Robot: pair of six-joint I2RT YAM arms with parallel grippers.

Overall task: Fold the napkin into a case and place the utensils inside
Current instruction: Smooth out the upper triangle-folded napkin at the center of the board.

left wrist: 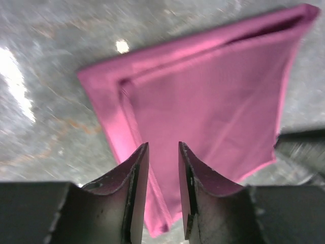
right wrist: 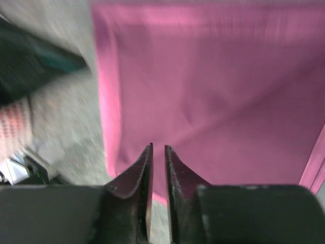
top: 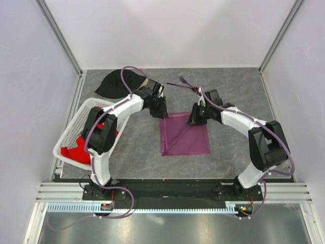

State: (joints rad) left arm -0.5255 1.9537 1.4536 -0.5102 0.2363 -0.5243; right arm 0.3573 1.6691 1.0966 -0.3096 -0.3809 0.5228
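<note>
Beyond the far edge of the square plum-purple cloth napkin [top: 185, 133], spread flat on the grey counter [top: 238, 101] and not yet a case: thin purple plastic utensils [top: 184, 84], near but not touching it. Over its far-left corner, left hand [left wrist: 163, 147] parted moderately, holding nothing. Over the middle of its far part, right hand [right wrist: 158, 147] narrowed to a slit, likewise empty. Likely trouble: missing the thin hem or pinching unevenly, so dragging the soft cloth askew and skewing the fold; sweeping far of the napkin and scattering the utensils.
</note>
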